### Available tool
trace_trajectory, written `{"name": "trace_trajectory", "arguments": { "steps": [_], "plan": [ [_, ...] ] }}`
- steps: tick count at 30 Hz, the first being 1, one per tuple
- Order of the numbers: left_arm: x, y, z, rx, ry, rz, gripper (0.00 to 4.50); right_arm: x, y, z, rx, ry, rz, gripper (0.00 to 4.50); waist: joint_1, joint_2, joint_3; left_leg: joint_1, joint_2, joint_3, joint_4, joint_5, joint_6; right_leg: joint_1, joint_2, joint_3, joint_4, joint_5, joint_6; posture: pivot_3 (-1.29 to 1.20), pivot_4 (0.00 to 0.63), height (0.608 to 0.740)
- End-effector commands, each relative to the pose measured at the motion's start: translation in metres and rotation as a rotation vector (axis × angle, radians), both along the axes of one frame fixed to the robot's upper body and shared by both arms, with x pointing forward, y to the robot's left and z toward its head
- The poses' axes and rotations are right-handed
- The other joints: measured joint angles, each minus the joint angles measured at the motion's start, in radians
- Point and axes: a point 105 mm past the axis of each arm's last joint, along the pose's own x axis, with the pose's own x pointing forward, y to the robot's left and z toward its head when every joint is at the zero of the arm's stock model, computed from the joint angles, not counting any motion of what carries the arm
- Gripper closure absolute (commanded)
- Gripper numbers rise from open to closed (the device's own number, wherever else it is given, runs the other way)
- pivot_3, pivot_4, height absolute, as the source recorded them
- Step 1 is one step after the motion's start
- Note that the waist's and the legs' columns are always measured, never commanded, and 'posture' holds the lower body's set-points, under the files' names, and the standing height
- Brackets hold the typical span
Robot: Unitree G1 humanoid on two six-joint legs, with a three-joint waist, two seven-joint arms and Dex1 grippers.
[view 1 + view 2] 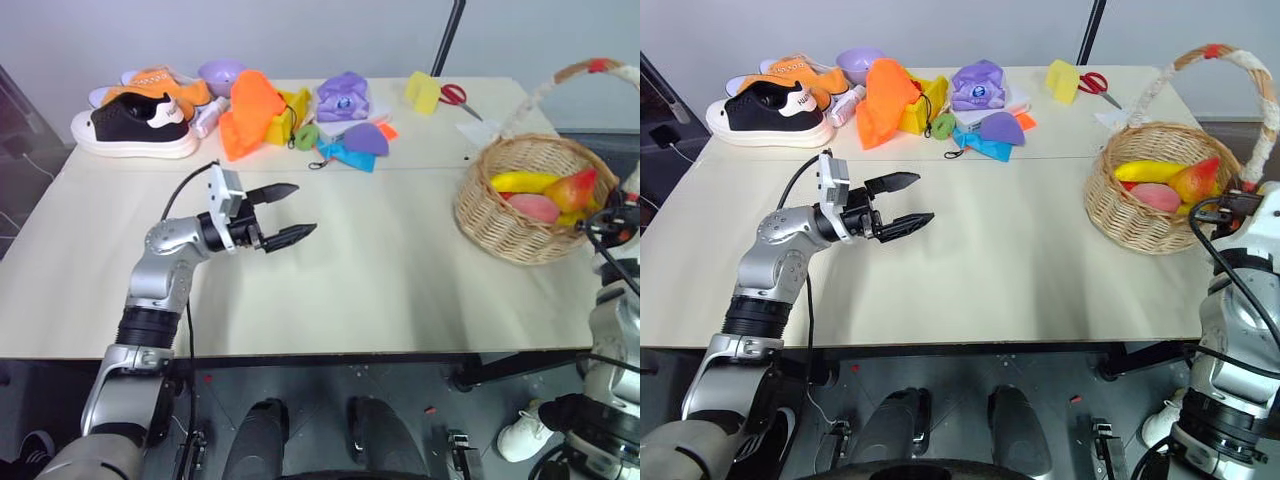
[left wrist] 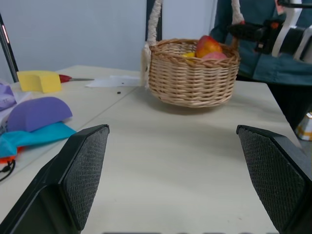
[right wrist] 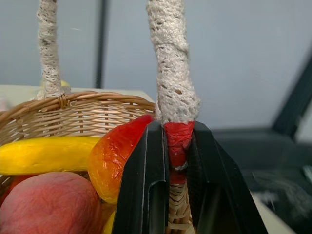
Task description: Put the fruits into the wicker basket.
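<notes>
Right wrist view: right gripper (image 3: 178, 146) clamped on wicker basket (image 1: 520, 215) handle base, fruits (image 1: 545, 195) inside at table's right; left gripper (image 1: 285, 212) gaping, well left, aimed toward it.

The two head views look forward and down from above the pale rectangular table (image 1: 380, 290), taking in its whole top from the near edge to the clutter at the far side. The left wrist view sits low, just above the tabletop, facing level across it toward the round tan woven wicker basket (image 2: 192, 73), which both head views also hold at the table's right end. The right wrist view looks from very close at that basket's white-wrapped handle (image 3: 171, 73).
</notes>
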Motion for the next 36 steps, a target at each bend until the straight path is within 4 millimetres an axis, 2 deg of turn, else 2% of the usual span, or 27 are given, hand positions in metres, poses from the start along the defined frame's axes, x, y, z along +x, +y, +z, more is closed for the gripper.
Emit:
{"name": "trace_trajectory", "arguments": {
  "steps": [1, 4, 9, 13, 16, 20, 22, 24, 26, 29, 32, 34, 36],
  "plan": [
    [-0.002, -0.002, 0.008, -0.003, -0.037, -0.007, 0.00, -0.004, 0.012, 0.018, -0.057, -0.067, 0.058, 4.01, 0.000, 0.000, 0.000, 0.000, 0.000, 0.000, 0.000, 0.000, 0.000, 0.000, 0.000, 0.000, 0.000, 0.000, 0.000, 0.00, 0.150, 0.740],
    [-0.004, -0.002, 0.007, -0.007, -0.030, -0.008, 0.00, -0.004, 0.012, 0.016, -0.034, -0.068, 0.054, 2.63, -0.003, 0.000, 0.000, 0.000, 0.000, 0.000, 0.000, 0.000, 0.000, 0.000, 0.000, 0.000, 0.000, 0.000, 0.000, 0.00, 0.150, 0.740],
    [-0.005, 0.001, 0.003, -0.012, -0.029, 0.001, 0.00, -0.003, 0.021, 0.012, -0.054, -0.035, 0.101, 0.05, -0.002, 0.001, 0.000, 0.000, 0.000, 0.000, 0.000, 0.000, 0.000, 0.000, 0.000, 0.000, 0.000, 0.000, 0.001, 0.00, 0.150, 0.740],
    [-0.005, 0.003, -0.002, -0.021, -0.018, 0.023, 0.00, -0.014, 0.022, 0.011, -0.040, -0.026, 0.110, 0.05, 0.000, 0.001, 0.000, 0.000, 0.000, 0.000, 0.000, 0.000, 0.000, 0.001, 0.000, 0.000, 0.000, 0.000, 0.000, 0.00, 0.150, 0.740],
    [-0.004, 0.007, -0.006, -0.019, -0.009, 0.051, 0.00, -0.029, 0.031, 0.013, -0.057, -0.037, 0.128, 0.05, 0.003, 0.001, 0.000, 0.000, 0.000, -0.001, 0.000, 0.000, 0.000, 0.001, 0.000, 0.000, 0.000, -0.001, 0.000, 0.00, 0.150, 0.740],
    [0.001, 0.019, -0.008, -0.031, -0.005, 0.116, 0.00, -0.059, 0.060, 0.023, -0.077, -0.133, 0.190, 0.05, 0.002, 0.001, -0.001, 0.000, 0.000, -0.002, 0.000, 0.000, 0.000, 0.001, 0.000, -0.001, 0.000, -0.002, -0.001, 0.00, 0.150, 0.740],
    [0.004, 0.026, -0.008, -0.045, 0.003, 0.165, 0.00, -0.064, 0.084, 0.019, -0.147, -0.121, 0.278, 0.05, 0.000, 0.001, -0.001, 0.000, 0.001, -0.002, 0.000, 0.000, 0.000, 0.001, 0.000, -0.001, 0.000, -0.002, -0.001, 0.00, 0.150, 0.740],
    [0.006, 0.032, -0.008, -0.053, 0.017, 0.206, 0.00, -0.060, 0.112, 0.010, -0.181, -0.102, 0.427, 0.05, -0.007, 0.001, -0.001, 0.001, 0.001, -0.001, 0.001, 0.000, 0.000, 0.002, 0.000, 0.000, 0.000, -0.002, -0.001, 0.00, 0.150, 0.740],
    [0.005, 0.035, -0.009, -0.044, 0.012, 0.230, 0.00, -0.053, 0.124, 0.004, -0.177, -0.092, 0.499, 0.05, -0.009, 0.001, -0.001, 0.003, 0.002, -0.001, 0.000, 0.000, 0.000, 0.003, 0.001, 0.000, 0.000, -0.002, -0.001, 0.00, 0.150, 0.740],
    [0.008, 0.063, -0.014, -0.030, 0.019, 0.391, 0.00, -0.022, 0.153, -0.007, -0.180, -0.029, 0.738, 0.05, -0.018, 0.001, -0.001, 0.003, 0.002, 0.000, 0.001, 0.000, 0.000, 0.003, 0.000, 0.000, 0.000, -0.002, -0.002, 0.00, 0.150, 0.740],
    [0.010, 0.089, -0.014, -0.039, 0.022, 0.522, 0.00, -0.011, 0.175, -0.020, -0.224, 0.066, 0.967, 0.05, -0.009, 0.001, -0.001, 0.003, 0.002, -0.001, 0.001, 0.000, 0.000, 0.003, -0.001, -0.001, 0.000, -0.002, -0.002, 0.00, 0.150, 0.740],
    [0.012, 0.107, -0.011, -0.077, 0.026, 0.608, 0.00, -0.009, 0.182, -0.026, -0.245, 0.122, 1.101, 0.05, 0.003, 0.001, -0.001, 0.002, 0.002, -0.002, 0.000, 0.000, 0.001, 0.003, 0.000, -0.002, 0.000, -0.002, -0.001, 0.00, 0.150, 0.740],
    [0.014, 0.121, -0.008, -0.103, 0.020, 0.667, 0.00, -0.003, 0.180, -0.029, -0.254, 0.161, 1.166, 0.05, 0.007, 0.001, -0.001, 0.001, 0.002, -0.003, 0.001, -0.001, 0.001, 0.003, -0.001, -0.003, 0.000, -0.002, -0.001, 0.00, 0.150, 0.740]
  ]
}}
